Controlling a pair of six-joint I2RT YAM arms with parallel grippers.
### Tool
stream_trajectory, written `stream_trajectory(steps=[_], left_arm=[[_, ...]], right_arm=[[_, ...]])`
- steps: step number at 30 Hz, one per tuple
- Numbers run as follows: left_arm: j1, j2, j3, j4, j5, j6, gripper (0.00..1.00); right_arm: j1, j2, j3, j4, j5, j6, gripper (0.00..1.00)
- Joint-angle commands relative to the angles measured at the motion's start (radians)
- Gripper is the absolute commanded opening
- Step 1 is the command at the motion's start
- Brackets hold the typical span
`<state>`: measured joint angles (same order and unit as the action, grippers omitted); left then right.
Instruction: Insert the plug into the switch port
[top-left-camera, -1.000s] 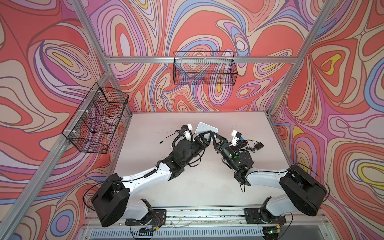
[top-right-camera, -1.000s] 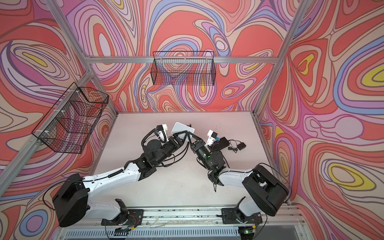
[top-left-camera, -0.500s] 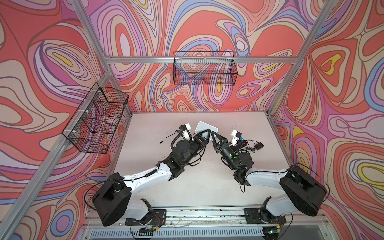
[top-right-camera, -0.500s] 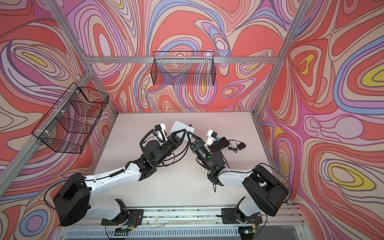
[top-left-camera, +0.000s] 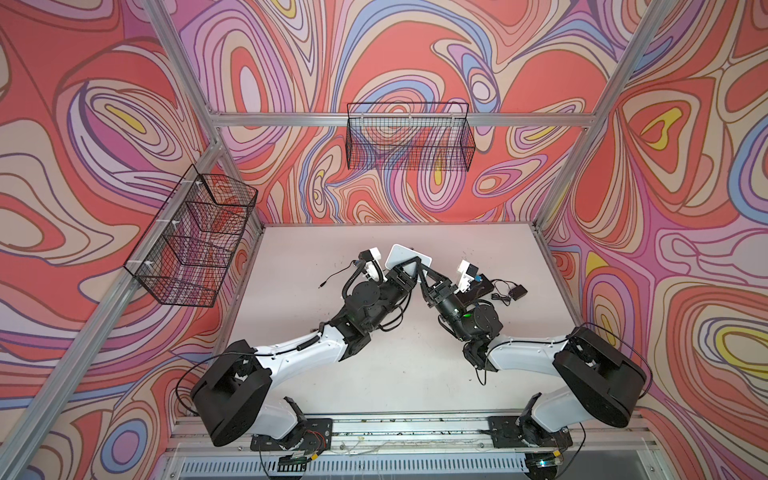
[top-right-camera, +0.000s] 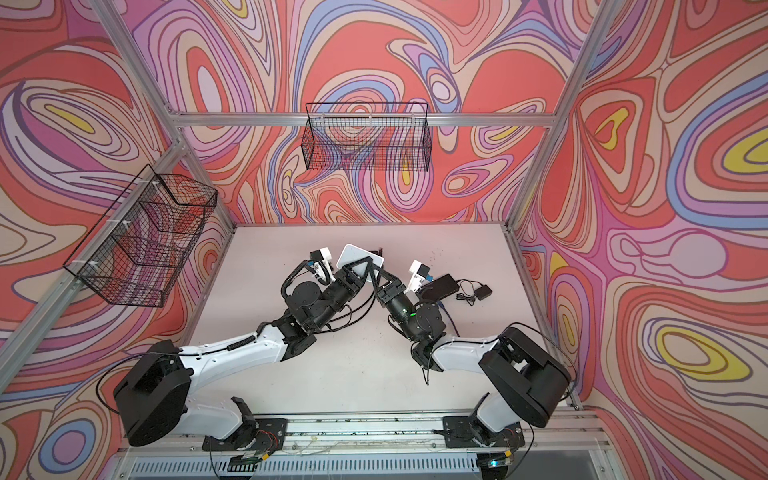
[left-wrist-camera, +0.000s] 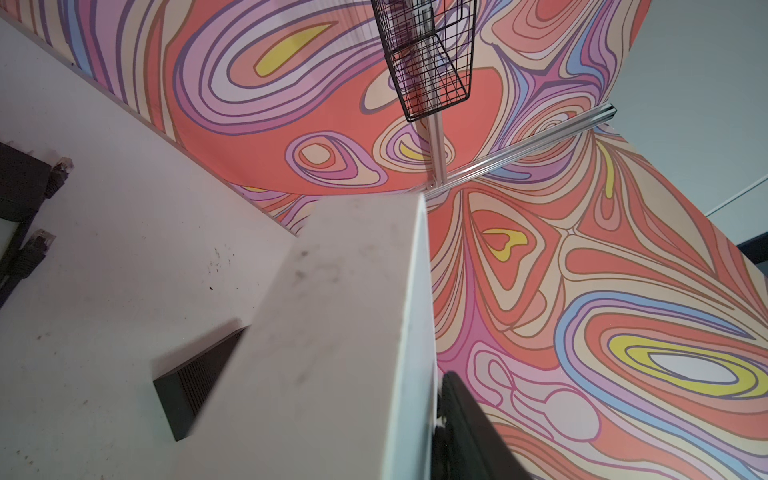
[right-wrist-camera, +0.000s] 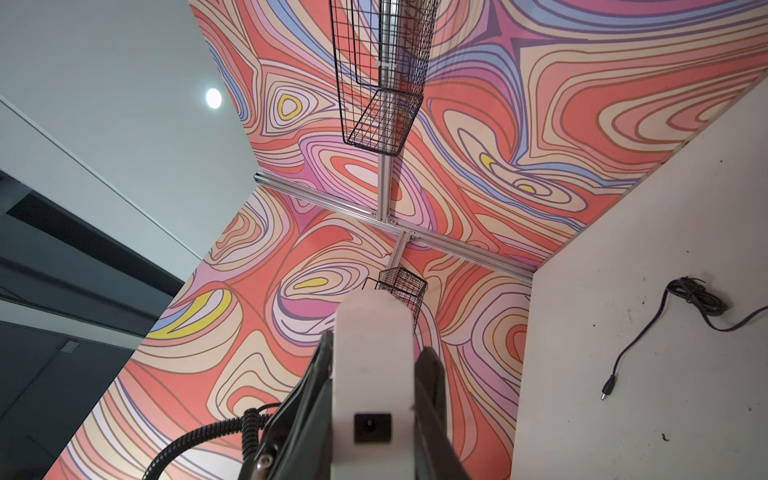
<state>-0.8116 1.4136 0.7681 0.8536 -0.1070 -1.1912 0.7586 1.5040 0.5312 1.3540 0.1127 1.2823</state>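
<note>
The white switch (top-left-camera: 400, 252) (top-right-camera: 353, 254) hangs tilted above the middle of the table, between both grippers. My right gripper (top-left-camera: 424, 272) (right-wrist-camera: 374, 365) is shut on its two flat faces, and the black round port (right-wrist-camera: 372, 427) on its narrow edge faces the right wrist camera. My left gripper (top-left-camera: 409, 266) (left-wrist-camera: 332, 382) straddles the switch (left-wrist-camera: 345, 311). One finger (left-wrist-camera: 461, 415) touches its face; the other finger's contact is hidden behind the body. The black plug (top-left-camera: 320, 286) (right-wrist-camera: 607, 392) lies loose on the table at the end of its thin cable, left of the arms.
A black box (top-left-camera: 478, 291) with network cables and a small black adapter (top-left-camera: 515, 293) lie on the table right of the grippers. Wire baskets hang on the back wall (top-left-camera: 409, 141) and the left wall (top-left-camera: 191, 237). The coiled part of the plug's cable (right-wrist-camera: 698, 297) rests on the table.
My left gripper's jaws have narrowed around the switch and the left wrist has shifted slightly. The right gripper and the switch have shifted slightly to the left.
</note>
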Motion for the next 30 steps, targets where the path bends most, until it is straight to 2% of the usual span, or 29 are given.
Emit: stream_trajectory(steps=[1, 4, 7, 12, 14, 17, 19, 23, 25, 30], left_arm=[[0.003, -0.016, -0.013, 0.049, -0.018, -0.001, 0.41], [0.005, -0.022, -0.017, 0.043, -0.019, -0.003, 0.38], [0.005, -0.032, -0.021, 0.025, -0.022, -0.009, 0.29], [0.016, -0.063, -0.03, -0.045, -0.017, -0.018, 0.27], [0.022, -0.075, -0.036, -0.063, -0.009, -0.02, 0.25], [0.036, -0.099, -0.047, -0.096, 0.006, -0.024, 0.23], [0.053, -0.135, -0.063, -0.146, 0.009, -0.023, 0.23], [0.098, -0.23, -0.097, -0.265, 0.026, 0.006, 0.23], [0.131, -0.296, -0.113, -0.355, 0.044, 0.027, 0.22], [0.226, -0.466, -0.125, -0.629, 0.114, 0.079, 0.22]], right_arm=[[0.012, 0.014, 0.008, 0.024, -0.008, -0.02, 0.0], [0.012, 0.016, 0.009, 0.022, -0.018, -0.023, 0.0], [0.012, 0.006, 0.004, 0.014, -0.021, -0.03, 0.01], [0.012, -0.065, -0.017, -0.087, -0.017, -0.076, 0.26], [0.012, -0.113, -0.017, -0.163, -0.018, -0.1, 0.46], [0.011, -0.206, 0.009, -0.394, -0.009, -0.171, 0.59], [0.01, -0.283, 0.042, -0.618, 0.009, -0.247, 0.66], [0.007, -0.37, 0.146, -1.008, 0.06, -0.437, 0.7], [0.001, -0.352, 0.25, -1.218, 0.074, -0.549, 0.71], [-0.001, -0.179, 0.49, -1.5, 0.053, -0.843, 0.67]])
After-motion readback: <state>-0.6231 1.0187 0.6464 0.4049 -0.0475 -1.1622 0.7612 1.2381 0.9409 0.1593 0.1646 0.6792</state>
